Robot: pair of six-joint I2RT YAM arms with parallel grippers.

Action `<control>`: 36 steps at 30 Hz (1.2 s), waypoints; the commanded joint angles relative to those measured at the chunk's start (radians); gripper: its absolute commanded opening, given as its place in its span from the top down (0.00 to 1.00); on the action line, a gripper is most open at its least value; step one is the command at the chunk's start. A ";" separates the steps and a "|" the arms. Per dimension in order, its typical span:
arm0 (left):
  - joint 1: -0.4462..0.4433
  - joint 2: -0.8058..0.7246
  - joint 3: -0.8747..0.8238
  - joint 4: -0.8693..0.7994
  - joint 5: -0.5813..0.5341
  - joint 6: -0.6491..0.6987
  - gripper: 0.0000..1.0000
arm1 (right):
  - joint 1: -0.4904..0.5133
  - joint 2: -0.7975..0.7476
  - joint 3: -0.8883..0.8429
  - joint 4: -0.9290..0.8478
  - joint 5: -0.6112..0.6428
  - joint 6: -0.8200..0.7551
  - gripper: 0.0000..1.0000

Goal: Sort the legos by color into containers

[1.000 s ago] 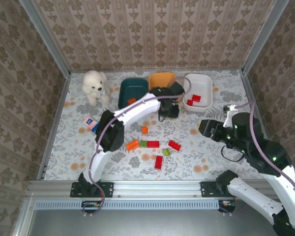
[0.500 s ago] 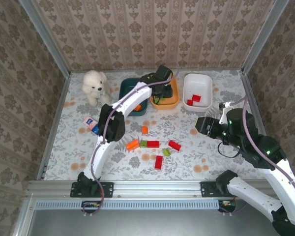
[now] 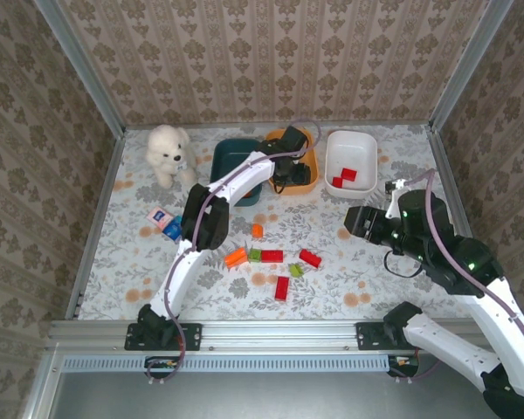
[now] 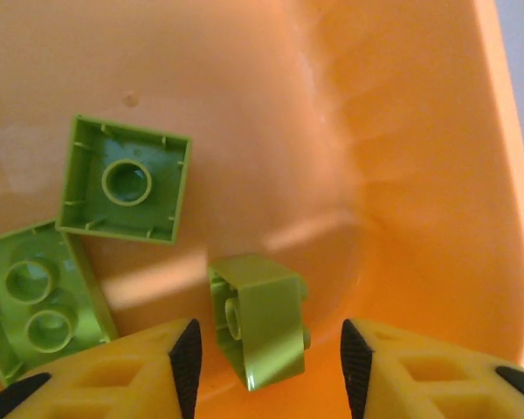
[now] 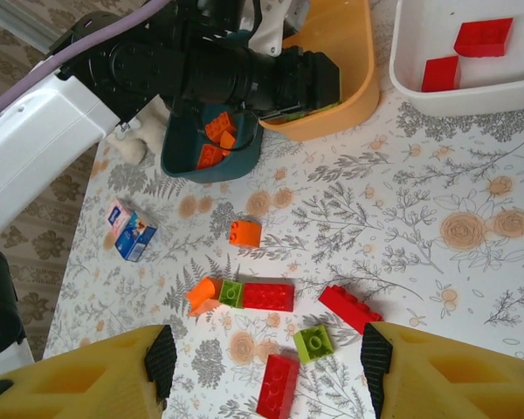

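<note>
Green lego [image 4: 258,330] lies on its side on the floor of the orange tub [image 4: 402,157], between the fingers of the left gripper [image 4: 265,358]; the jaws stand apart and touch it on neither side. Two more green legos [image 4: 125,179] lie undersides up, close together, just beyond its left finger. Right gripper [image 5: 266,367] hangs above the table [image 5: 437,262], jaws apart and empty. Ahead of it seven loose legos [image 5: 268,297], red, orange and green, lie scattered. Farther ahead, the teal tub [image 5: 182,161] holds orange legos [image 5: 214,144]. The white tub [image 5: 472,96], ahead to the right, holds two red legos [image 5: 483,37].
</note>
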 commanded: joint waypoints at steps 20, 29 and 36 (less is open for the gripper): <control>0.125 -1.109 -1.067 0.137 -0.137 -0.266 0.38 | 0.157 0.342 0.103 0.053 -0.022 -0.232 0.39; 0.114 -1.624 -1.487 0.023 -0.188 -0.424 0.39 | 0.336 0.602 0.105 0.058 -0.057 -0.324 0.32; 0.113 -1.795 -1.539 -0.075 -0.211 -0.443 0.40 | 0.345 0.859 0.178 -0.002 -0.089 -0.567 0.17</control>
